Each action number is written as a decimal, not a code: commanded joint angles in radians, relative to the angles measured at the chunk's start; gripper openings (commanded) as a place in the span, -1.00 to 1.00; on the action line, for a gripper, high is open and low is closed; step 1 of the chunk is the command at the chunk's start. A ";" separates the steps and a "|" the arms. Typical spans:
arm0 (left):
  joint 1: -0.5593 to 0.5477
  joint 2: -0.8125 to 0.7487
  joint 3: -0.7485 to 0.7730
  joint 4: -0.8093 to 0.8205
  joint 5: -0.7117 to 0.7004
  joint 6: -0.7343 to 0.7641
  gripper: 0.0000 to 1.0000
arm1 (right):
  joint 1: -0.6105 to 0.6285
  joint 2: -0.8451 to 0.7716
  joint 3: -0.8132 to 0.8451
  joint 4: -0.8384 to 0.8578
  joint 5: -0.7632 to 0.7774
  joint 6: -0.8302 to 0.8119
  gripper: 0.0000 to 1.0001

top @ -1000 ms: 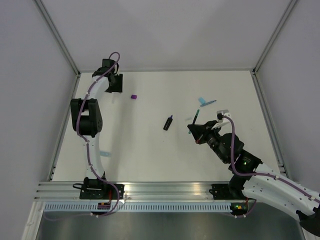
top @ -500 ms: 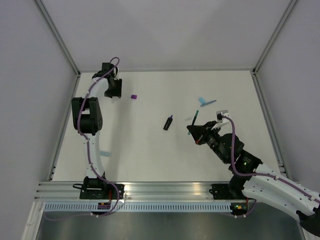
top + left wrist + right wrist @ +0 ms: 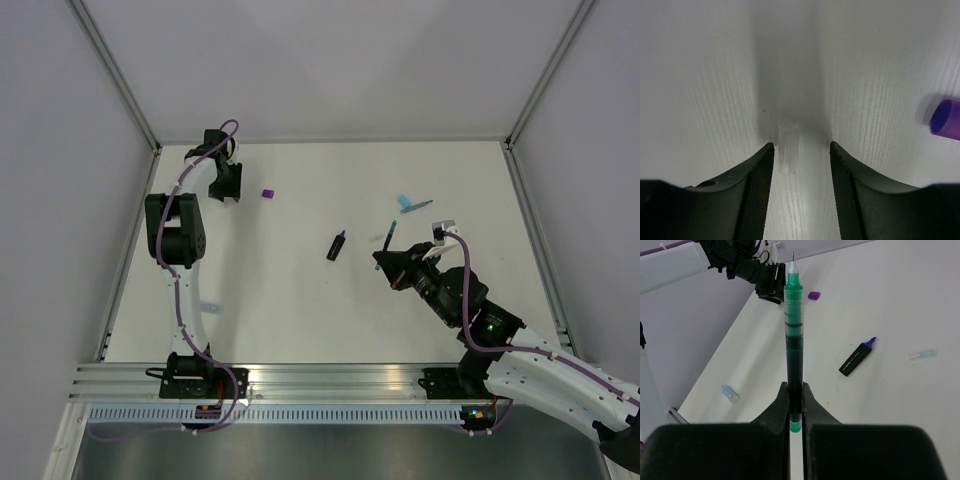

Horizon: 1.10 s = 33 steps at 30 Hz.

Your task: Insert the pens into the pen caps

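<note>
My left gripper is open at the far left of the table. In the left wrist view its jaws straddle a small clear cap lying on the table, closer to the left finger. A purple cap lies just to its right, also in the top view. My right gripper is shut on a thin dark green pen, bare tip pointing away; in the top view the pen sticks out of the gripper. The black marker with a purple end lies mid-table.
A light-blue highlighter and a thin blue pen lie together at the far right. A light-blue cap lies near the left arm's base. Another pale cap lies right of the marker. Grey walls enclose the table.
My left gripper has shifted a little nearer and turned over the clear cap. My right gripper with the green pen has barely moved.
</note>
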State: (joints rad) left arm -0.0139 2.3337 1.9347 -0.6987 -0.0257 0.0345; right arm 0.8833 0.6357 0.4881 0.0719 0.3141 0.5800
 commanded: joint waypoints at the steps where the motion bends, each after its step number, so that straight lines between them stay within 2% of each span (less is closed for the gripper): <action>1: 0.005 0.027 0.043 -0.025 -0.034 0.045 0.03 | 0.000 -0.010 0.007 0.011 0.003 0.009 -1.00; 6: 0.006 0.030 0.041 -0.036 -0.039 0.057 -0.09 | 0.000 -0.013 0.009 0.009 0.002 0.011 -1.00; 10: 0.006 0.042 0.047 -0.047 -0.020 0.051 -0.28 | 0.000 -0.019 0.009 0.006 0.002 0.009 -1.00; 16: 0.006 0.081 0.079 -0.097 -0.074 0.050 -0.46 | 0.000 -0.024 0.009 0.006 0.002 0.007 -1.00; 24: 0.006 0.020 -0.011 -0.082 -0.091 0.036 -0.85 | 0.000 -0.034 0.006 0.008 0.002 0.011 -1.00; 26: 0.000 -0.003 -0.026 -0.088 -0.115 -0.013 -0.95 | 0.000 -0.031 0.003 0.017 0.005 0.006 -1.00; 28: -0.012 -0.052 -0.058 -0.073 -0.068 -0.059 -0.95 | 0.000 -0.018 0.003 0.020 0.009 -0.008 -1.00; 33: -0.069 -0.207 -0.250 0.050 0.045 -0.136 -0.95 | 0.002 0.067 0.021 0.016 0.059 -0.035 -1.00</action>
State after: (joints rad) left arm -0.0345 2.2360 1.7664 -0.6800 -0.0635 -0.0177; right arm 0.8833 0.6647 0.4885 0.0708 0.3347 0.5697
